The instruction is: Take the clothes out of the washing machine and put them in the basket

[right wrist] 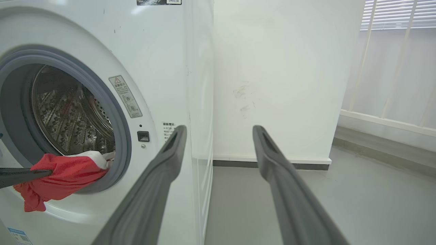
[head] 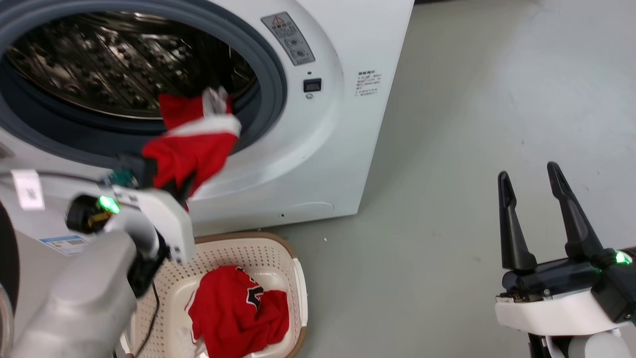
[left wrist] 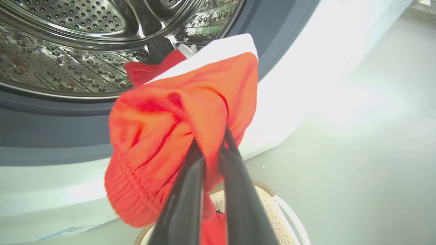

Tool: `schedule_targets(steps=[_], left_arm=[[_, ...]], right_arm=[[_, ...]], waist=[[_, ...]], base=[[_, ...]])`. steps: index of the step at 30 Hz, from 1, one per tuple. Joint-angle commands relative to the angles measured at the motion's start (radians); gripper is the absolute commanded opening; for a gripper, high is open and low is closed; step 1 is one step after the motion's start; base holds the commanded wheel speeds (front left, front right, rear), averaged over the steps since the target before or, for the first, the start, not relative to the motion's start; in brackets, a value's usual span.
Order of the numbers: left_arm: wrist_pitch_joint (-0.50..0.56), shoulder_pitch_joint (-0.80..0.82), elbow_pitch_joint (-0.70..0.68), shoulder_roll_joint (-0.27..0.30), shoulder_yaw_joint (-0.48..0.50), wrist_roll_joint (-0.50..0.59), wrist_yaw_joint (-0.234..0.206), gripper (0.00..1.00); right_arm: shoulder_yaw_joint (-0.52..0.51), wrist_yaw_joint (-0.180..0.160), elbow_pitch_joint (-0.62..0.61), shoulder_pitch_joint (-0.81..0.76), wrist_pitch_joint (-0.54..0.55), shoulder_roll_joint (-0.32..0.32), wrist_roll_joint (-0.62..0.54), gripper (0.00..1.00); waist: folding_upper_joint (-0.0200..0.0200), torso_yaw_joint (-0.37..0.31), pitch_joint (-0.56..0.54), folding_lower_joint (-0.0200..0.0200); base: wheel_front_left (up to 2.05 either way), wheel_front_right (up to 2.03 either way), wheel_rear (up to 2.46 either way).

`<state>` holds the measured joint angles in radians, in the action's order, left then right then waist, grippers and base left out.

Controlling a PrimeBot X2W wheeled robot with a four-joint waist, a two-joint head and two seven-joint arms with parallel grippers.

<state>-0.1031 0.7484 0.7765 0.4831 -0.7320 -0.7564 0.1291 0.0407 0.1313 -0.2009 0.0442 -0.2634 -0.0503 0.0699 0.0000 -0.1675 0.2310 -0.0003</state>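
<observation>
Left jaws pinched tight on a red garment (left wrist: 163, 136) with white trim, draped over the washing machine (head: 323, 149) door rim, half out of the drum. Basket (head: 278, 253) just below, holding a red jersey (head: 233, 308). Right jaws spread wide, empty, above the floor (head: 447, 149), well apart.

The drum (left wrist: 68, 68) is glossy steel, the clothes (left wrist: 163, 136) matt cloth, the basket (head: 238, 256) smooth plastic.

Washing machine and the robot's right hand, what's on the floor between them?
Nothing: the head view shows bare grey floor between the washing machine and right hand.
</observation>
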Motion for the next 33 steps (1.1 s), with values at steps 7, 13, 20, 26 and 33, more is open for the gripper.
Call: schedule_targets(steps=[7,13,20,26,33], left_arm=[[0.002,-0.171,-0.088,-0.001,-0.029,-0.021,-0.032,0.0],[0.027,-0.276,-0.124,0.012,-0.056,-0.033,-0.049,0.0],[0.025,-0.3,-0.076,0.011,-0.055,-0.043,-0.073,0.0],[0.036,-0.244,0.025,-0.021,-0.046,-0.063,-0.061,0.0],[0.061,-0.14,0.223,-0.092,-0.013,-0.106,-0.057,0.0]], right_arm=[[0.0,-0.001,0.008,-0.046,-0.002,0.0,-0.012,1.0],[0.013,-0.001,0.005,-0.038,-0.002,0.0,-0.014,1.0],[0.025,-0.001,-0.007,0.008,-0.002,0.0,-0.013,1.0],[0.035,-0.001,-0.024,0.075,-0.002,0.0,-0.005,1.0],[0.048,-0.001,-0.04,0.152,-0.002,0.001,0.004,1.0]], waist=[[0.0,0.031,-0.074,0.0003],[0.0,0.019,-0.063,0.0003],[0.0,-0.01,0.014,0.0003],[0.0,-0.035,0.128,0.0003],[0.0,-0.051,0.267,0.0003]], base=[[0.0,0.0,0.0],[0.0,0.0,0.0],[0.0,0.0,0.0],[0.0,0.0,0.0],[0.0,0.0,0.0]])
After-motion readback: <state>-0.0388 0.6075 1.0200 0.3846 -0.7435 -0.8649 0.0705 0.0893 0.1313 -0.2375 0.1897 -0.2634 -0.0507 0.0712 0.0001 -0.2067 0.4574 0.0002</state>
